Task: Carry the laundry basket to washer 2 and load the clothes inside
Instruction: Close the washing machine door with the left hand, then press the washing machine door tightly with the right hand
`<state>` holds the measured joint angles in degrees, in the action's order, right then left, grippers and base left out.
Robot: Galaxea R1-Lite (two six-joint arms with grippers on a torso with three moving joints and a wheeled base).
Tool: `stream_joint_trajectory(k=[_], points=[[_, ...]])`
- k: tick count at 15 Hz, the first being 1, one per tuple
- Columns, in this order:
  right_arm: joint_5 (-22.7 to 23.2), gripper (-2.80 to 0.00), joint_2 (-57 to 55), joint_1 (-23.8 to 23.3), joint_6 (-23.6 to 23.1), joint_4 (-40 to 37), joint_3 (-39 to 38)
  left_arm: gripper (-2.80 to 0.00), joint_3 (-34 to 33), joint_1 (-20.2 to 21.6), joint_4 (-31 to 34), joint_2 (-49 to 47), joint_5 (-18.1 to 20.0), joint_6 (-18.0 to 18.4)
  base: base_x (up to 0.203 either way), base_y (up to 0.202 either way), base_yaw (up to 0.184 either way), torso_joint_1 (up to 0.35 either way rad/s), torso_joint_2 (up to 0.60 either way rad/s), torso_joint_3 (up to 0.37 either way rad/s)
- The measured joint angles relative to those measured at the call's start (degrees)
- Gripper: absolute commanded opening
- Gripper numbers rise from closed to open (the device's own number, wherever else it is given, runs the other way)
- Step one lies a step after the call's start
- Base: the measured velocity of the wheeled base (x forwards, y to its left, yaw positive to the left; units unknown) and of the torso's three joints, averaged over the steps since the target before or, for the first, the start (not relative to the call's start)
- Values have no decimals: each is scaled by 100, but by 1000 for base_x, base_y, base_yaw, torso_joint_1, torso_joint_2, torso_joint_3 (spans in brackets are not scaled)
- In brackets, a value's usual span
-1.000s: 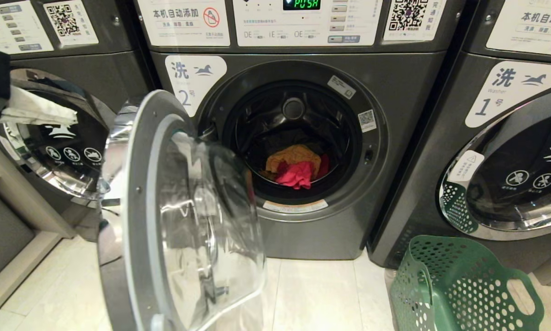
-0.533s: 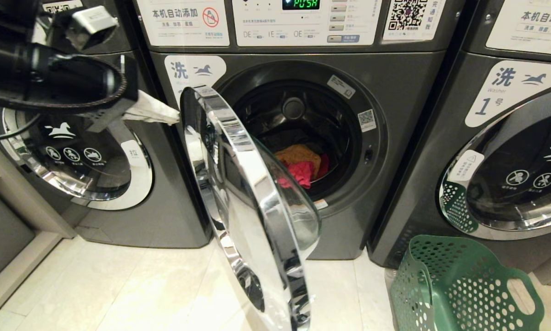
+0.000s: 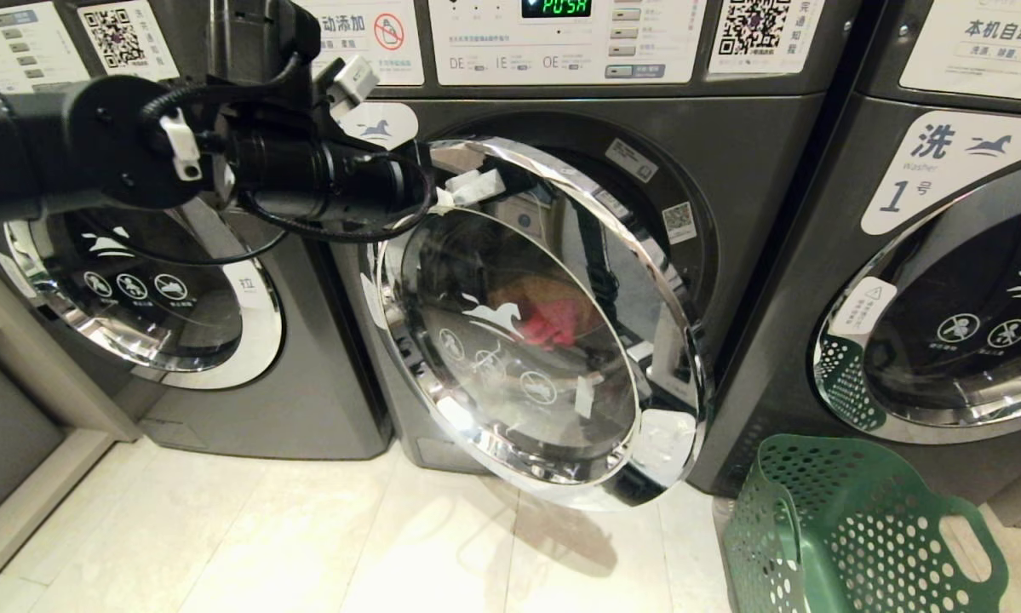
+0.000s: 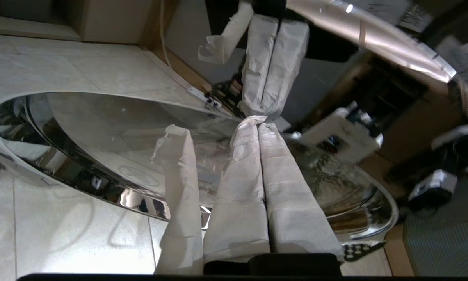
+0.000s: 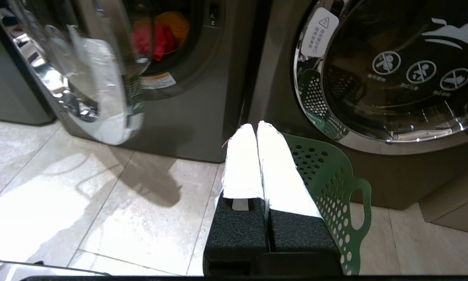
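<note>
A row of dark grey front-load washers stands on a pale tiled floor (image 3: 323, 528), each with white panels of printed text and QR codes above. The middle machine, washer 2 (image 3: 757, 162), shows a lit green display at its top and has its numeral label mostly hidden behind the left arm. Its round chrome-rimmed glass door (image 3: 536, 323) stands ajar, close in front of the drum opening, and mirrors the room. Through the glass the clothes (image 3: 548, 315) show as a bright pink-red bundle with a yellow-orange piece behind it, lying low inside the drum; the right wrist view sees them through the gap beside the door. The left pincer (image 3: 476, 183), its fingers (image 4: 257, 183) wrapped in white tape and pressed together with nothing between them, has its tips against the upper chrome rim of the door. The laundry basket (image 3: 851, 528), dark green plastic pierced all over with round holes and cut with side handles, sits on the floor at the lower corner of the washer labelled 1 (image 3: 944, 281), to the right of washer 2, with no clothes visible in it. The right pincer (image 5: 257, 128) hovers by the basket's rim, its taped fingers likewise pressed together and empty.
</note>
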<state>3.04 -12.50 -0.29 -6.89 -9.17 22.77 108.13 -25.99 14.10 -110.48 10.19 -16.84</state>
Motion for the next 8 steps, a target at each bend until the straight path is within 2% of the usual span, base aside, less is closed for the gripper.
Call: stream_joint_trajectory(k=[2,4,6,8], points=[[221,-280,-1181,0,-5,193,654,-280,6,-11,-466,-284,-43,2,0,0,0,0,0,0],[665,-280,-2495,19,-30,564,1265,-280,9,-27,-802,-507,-52,11,0,0,0,0,0,0],[1178,-280,-3846,165,-51,1004,1784,-280,11,-27,-859,-626,-60,9,0,0,0,0,0,0],[1498,-280,-5131,403,-63,1506,2123,-280,11,-30,-826,-599,-193,11,0,0,0,0,0,0]])
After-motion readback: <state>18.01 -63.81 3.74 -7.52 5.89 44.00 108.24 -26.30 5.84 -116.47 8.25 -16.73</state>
